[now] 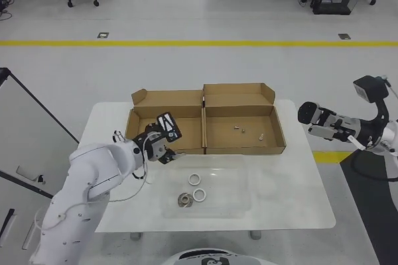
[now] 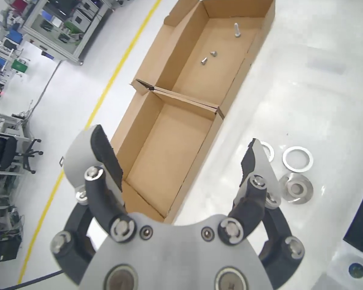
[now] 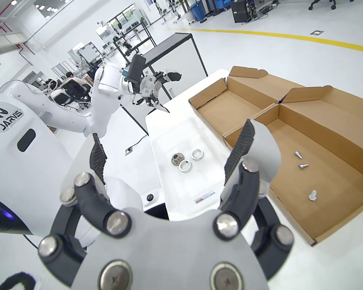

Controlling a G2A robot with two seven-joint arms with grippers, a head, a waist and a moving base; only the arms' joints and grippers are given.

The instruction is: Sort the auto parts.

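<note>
Two rings (image 1: 194, 179) and a flanged bush (image 1: 184, 199) lie together in the tray (image 1: 232, 192). Three bolts (image 1: 243, 130) lie in the right box (image 1: 219, 140).

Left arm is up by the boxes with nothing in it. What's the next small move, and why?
Probably lower the left gripper onto the nearest ring in the clear tray. The gripper is open and empty by the front of the empty left box. The bolts already lie in the right box, while the other ring and a flanged piece are unsorted.
</note>
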